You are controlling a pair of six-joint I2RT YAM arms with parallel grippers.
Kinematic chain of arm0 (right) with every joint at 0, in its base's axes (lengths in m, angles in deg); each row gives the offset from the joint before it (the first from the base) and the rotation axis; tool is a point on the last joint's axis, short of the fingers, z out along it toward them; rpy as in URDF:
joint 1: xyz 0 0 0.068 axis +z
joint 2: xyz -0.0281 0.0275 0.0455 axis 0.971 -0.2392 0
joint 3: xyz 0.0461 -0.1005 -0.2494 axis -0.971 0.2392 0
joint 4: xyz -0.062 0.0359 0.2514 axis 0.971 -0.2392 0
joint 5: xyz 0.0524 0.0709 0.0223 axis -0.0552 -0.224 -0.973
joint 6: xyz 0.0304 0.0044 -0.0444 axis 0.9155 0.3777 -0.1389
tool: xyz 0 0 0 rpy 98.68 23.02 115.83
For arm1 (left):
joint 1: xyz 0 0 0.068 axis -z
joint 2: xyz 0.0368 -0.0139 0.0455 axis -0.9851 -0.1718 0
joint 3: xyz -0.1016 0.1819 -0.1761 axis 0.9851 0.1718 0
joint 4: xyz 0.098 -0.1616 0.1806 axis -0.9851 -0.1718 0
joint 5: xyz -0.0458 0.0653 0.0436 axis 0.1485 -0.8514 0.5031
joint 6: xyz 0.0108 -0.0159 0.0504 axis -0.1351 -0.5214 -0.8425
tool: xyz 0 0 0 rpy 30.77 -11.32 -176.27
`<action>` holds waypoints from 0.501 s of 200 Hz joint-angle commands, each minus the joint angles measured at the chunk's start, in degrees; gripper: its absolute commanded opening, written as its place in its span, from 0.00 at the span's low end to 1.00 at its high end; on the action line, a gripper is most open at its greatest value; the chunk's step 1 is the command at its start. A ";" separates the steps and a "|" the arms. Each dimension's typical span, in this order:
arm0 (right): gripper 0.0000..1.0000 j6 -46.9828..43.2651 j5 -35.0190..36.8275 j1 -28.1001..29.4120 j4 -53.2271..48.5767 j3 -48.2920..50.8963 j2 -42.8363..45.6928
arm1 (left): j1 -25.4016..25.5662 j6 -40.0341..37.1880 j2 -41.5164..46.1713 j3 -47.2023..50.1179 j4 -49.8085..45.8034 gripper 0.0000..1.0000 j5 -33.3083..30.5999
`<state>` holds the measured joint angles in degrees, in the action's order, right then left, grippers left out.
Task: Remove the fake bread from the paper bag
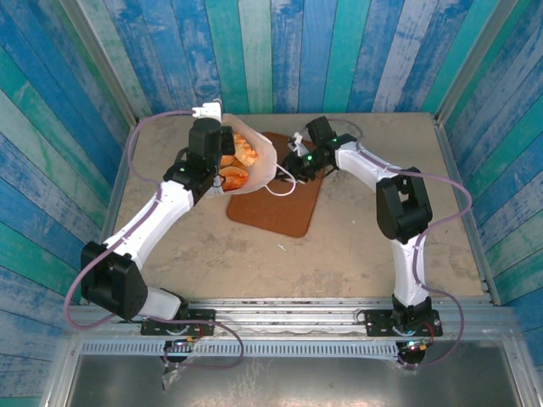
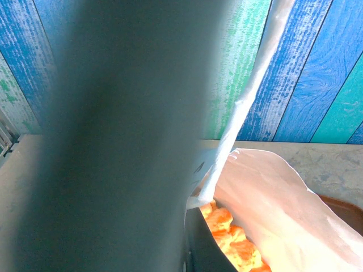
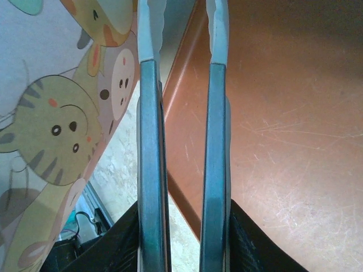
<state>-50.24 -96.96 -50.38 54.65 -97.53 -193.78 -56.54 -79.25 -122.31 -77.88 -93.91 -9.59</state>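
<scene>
Nearest lens: blurred dark finger [image 2: 125,141] of the left gripper [image 1: 221,154], looming across the left wrist view. It is clenched, and by the top view it pinches the rim of the small white paper bag [image 2: 272,198].
Left-arm advice: hold that rim firm and high so the mouth gapes. With any slack, the thin paper would likely fold over the load.
Bread position: glossy orange-tan toy loaves and rolls [image 1: 240,158] sit inside the bag, heaped at its mouth. None lies outside.
Bread look: bright orange, lumpy and shiny. The pieces are packed together, so a single count is hard.
Bag position: tilted over the far left part of the flat brown tray [image 1: 284,212], with its mouth up and towards the right arm and its base towards the left arm.
Bag look: thin creased paper, glowing warm where the contents show through. A printed band of cartoon cats [image 3: 51,130] runs along it, and a white cord loop handle [image 1: 284,188] trails onto the tray.
Right gripper [image 3: 181,34]: slim fingers parted by a narrow gap with nothing between them, just beside the printed side and above the tray's edge.
Right-arm advice: take the base or lower side squarely, then raise it gently so the bread slides out onto the tray.
Risk: pinching only a paper fold may tear or crumple the bag.
</scene>
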 commanded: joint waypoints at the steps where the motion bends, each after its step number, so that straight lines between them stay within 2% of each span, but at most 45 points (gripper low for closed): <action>1: 0.36 -0.02 -1.55 -0.03 0.16 -2.40 -1.83 | -0.02 0.02 3.37 -0.02 2.44 0.01 -1.78; 100: 0.35 -1.43 0.70 -1.25 -4.29 -9.88 -6.64 | -0.04 -0.54 3.74 0.03 1.98 0.01 -2.59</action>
<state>-50.50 -96.56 -50.92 51.98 -105.18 -199.85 -56.54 -79.29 -122.31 -77.86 -93.91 -10.49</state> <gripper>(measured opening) 0.352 0.047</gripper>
